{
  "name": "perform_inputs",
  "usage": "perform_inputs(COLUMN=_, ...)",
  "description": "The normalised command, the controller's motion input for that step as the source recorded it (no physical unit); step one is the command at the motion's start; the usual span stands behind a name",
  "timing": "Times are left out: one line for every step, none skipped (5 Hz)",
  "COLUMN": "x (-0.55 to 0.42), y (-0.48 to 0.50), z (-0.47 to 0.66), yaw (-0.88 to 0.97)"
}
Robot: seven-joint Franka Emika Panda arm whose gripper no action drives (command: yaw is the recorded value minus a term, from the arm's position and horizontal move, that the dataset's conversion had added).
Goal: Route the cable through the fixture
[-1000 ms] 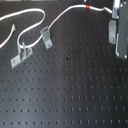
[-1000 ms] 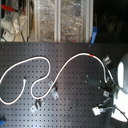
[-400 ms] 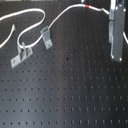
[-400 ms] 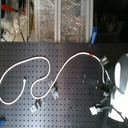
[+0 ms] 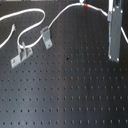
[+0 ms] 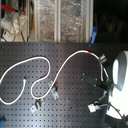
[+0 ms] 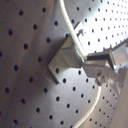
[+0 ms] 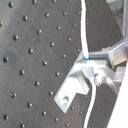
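The white cable [image 5: 35, 29] lies in loops on the black perforated board in both exterior views [image 6: 45, 62]. Its red tape band [image 5: 86, 6] [image 6: 89, 51] sits close to my gripper [image 5: 110, 15] [image 6: 103, 59]. The gripper is shut on the cable just past the band. Both wrist views show the cable [image 7: 70, 22] [image 8: 84, 35] running into the closed metal fingers [image 7: 87, 57] [image 8: 91, 67]. Two small grey fixtures [image 5: 46, 36] [image 5: 21, 54] stand far from the gripper, at the first exterior view's left. The cable passes right by the nearer one; whether it is inside, I cannot tell.
The perforated board [image 5: 70, 95] fills the first exterior view. Cluttered shelves [image 6: 60, 20] stand behind the board in the second exterior view. The arm's white body [image 6: 120, 75] and a small white connector [image 6: 94, 107] are at the second exterior view's right.
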Motion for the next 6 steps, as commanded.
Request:
perform_inputs(x=-0.272, y=-0.016, z=0.0, yaw=0.0)
perform_inputs(x=-0.002, y=-0.004, z=0.03, yaw=0.0)
perform_inputs(x=-0.217, y=-0.184, z=0.36, yaw=-0.1)
perform_inputs(x=-0.281, y=-0.025, z=0.14, yaw=-0.18)
perform_inputs(x=-0.076, y=0.051, z=-0.05, yaw=-0.05)
perform_inputs(x=-0.005, y=-0.028, z=0.0, yaw=0.0)
